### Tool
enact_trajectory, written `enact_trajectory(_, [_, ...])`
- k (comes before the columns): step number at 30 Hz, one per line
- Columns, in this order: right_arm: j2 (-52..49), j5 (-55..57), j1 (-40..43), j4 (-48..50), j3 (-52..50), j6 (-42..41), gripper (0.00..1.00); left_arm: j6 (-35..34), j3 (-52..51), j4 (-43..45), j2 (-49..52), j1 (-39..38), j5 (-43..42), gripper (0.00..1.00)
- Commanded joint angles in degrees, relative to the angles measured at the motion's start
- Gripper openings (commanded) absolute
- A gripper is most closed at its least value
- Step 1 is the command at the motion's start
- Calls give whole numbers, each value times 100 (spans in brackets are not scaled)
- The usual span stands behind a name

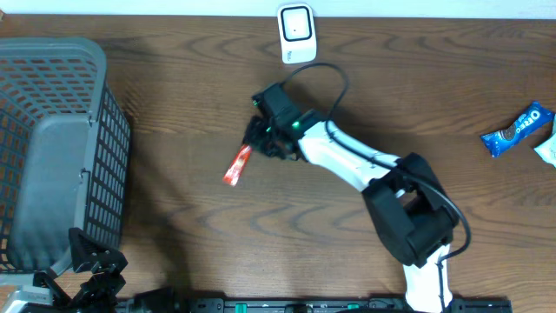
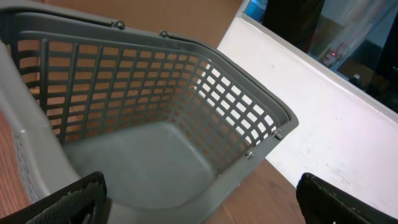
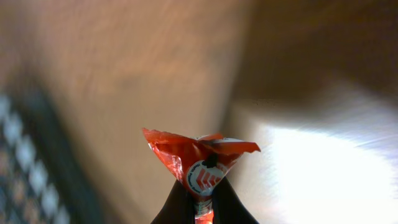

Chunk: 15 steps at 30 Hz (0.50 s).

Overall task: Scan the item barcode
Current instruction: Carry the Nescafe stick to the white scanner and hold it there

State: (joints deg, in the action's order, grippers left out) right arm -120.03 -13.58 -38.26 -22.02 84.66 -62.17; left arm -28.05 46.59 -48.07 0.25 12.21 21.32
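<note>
**Item 1, red packet** (image 1: 236, 165): the task's thing. Small crinkled wrapper, raised off the counter (image 1: 174, 78) near its centre, below the white scanner (image 1: 296, 33) and well apart from it. In the right wrist view its flared top edge and a round white mark show clearly; no barcode can be made out (background blurred).

**Item 2, right end effector** (image 1: 254, 146): closed narrow, pinching the packet's lower end between dark fingertips (image 3: 177, 205).

**Item 3, left end effector** (image 1: 94, 268): spread wide, holding nothing, at the counter's near left corner. Its fingers (image 2: 68, 202) frame the basket interior.

**Item 4, grey mesh basket** (image 1: 109, 165): far left of the counter, standing upright, its open mouth facing up.

**Item 5, blue Oreo pack** (image 1: 519, 129): lying flat at the right edge, just beside a pale wrapper (image 1: 547, 149) (cut off by the frame).
</note>
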Motion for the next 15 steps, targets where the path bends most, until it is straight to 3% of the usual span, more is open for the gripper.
enact_trajectory(1, [466,1241,380,201,44,-1158,2,98,13,7,-4,-17,35,98])
enact_trajectory(6, [450,1602,739,844,44,-2282,1,101,13,7,-4,-17,37,98])
enact_trajectory(15, [308,2767,1172,2378,81,-3003,2,98,13,7,-4,-17,35,98])
